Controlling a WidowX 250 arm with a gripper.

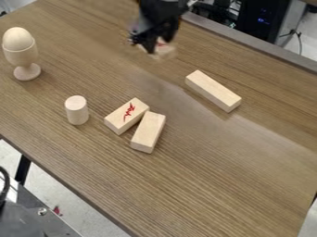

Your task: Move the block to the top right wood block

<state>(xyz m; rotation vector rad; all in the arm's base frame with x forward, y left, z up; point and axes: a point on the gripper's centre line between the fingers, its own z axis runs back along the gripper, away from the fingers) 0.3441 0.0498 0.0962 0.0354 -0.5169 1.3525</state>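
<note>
One blurry block (pixel 165 50), partly hidden

Red markings on pale block (pixel 127 116)

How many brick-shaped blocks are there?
4: top block at the gripper, right block, and, near the middle, a red-marked block and a plain block. The gripper may hide more.

Place: a lab or technical workroom, by its fittings. Contents: one black robot arm (pixel 162 8) above a wood-grain table (pixel 248 180) with a dark leg (pixel 23 169); one black equipment case (pixel 259 23), blue lights lit; one dark cable (pixel 300 41) beside it; one dark metal plate (pixel 53 224), bolted, lower left; pale grey floor (pixel 59 187). Exact type of room: uncertain.
</note>
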